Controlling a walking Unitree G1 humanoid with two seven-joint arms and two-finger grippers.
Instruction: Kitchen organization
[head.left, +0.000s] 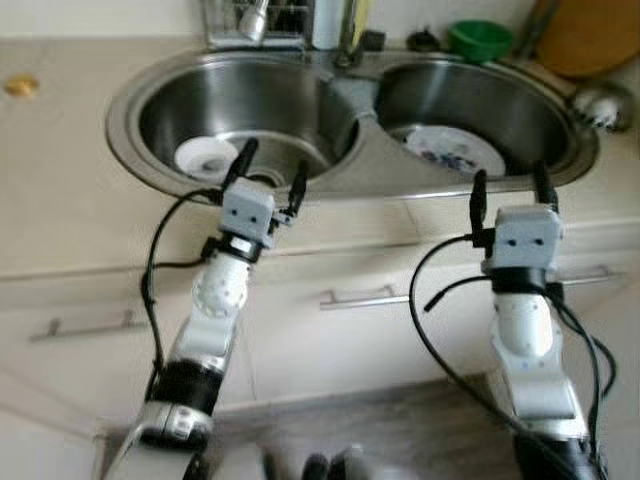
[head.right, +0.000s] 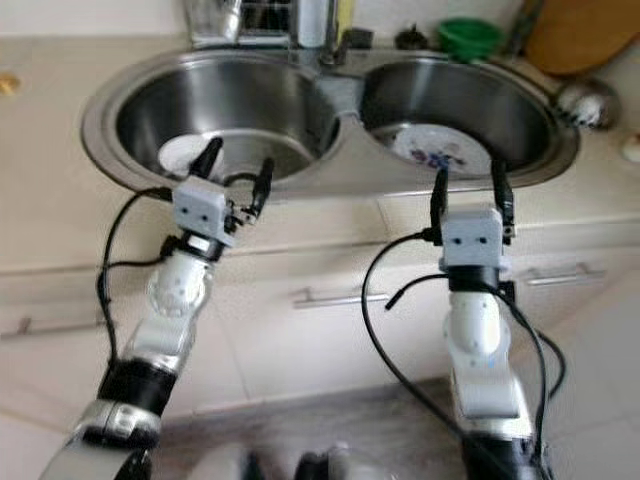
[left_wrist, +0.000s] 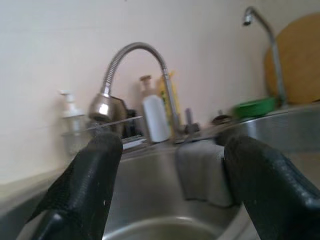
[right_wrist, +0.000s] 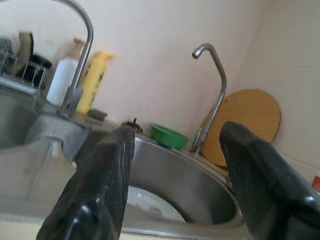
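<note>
Beige counter (head.left: 70, 200) with a double steel sink (head.left: 340, 185); both arms raised at its near rim.

You have the left gripper (head.left: 270, 172) over the near edge of the left basin, fingers spread, nothing held; a white dish (head.left: 205, 157) lies in that basin just beyond it. Your right gripper (head.left: 509, 189) sits at the near rim of the right basin, fingers spread and empty; a patterned plate (head.left: 455, 152) lies in that basin. At the far side: faucet (left_wrist: 132, 75), white bottle (left_wrist: 154, 117), green bowl (head.left: 480, 38), round wooden board (head.left: 590, 35).
</note>
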